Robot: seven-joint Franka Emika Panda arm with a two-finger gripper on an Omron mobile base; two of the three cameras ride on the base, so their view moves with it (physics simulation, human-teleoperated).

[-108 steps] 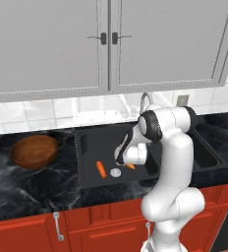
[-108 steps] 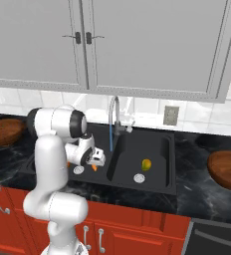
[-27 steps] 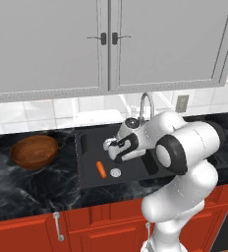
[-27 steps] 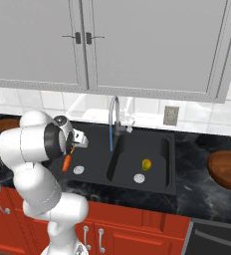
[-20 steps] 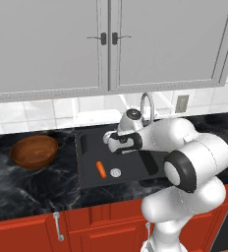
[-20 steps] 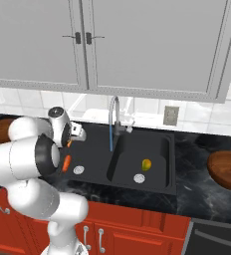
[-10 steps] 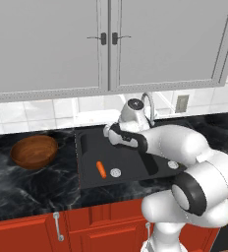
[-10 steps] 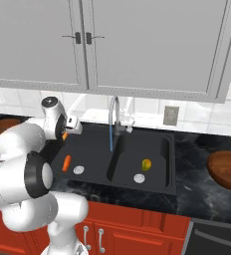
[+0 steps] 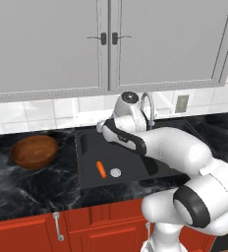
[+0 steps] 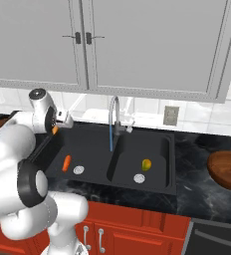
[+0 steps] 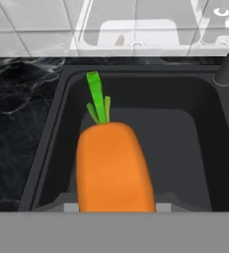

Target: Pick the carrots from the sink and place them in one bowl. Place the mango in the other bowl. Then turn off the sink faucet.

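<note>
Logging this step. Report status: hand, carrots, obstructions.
Hand shut on one carrot, above the sink's left basin. Second carrot lies in that basin. Faucet running. Nothing blocking.

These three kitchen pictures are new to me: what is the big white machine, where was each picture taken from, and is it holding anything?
It is a rendered kitchen with a white robot arm. Two cameras ride on its base, behind it to the left and right; the third sits on its hand. The gripper is shut on a carrot, lifted above the left basin of the black sink. A second carrot lies in that basin; a mango lies in the right one. Water runs from the faucet. A wooden bowl sits on the counter at each side, the other bowl to the right.
</note>
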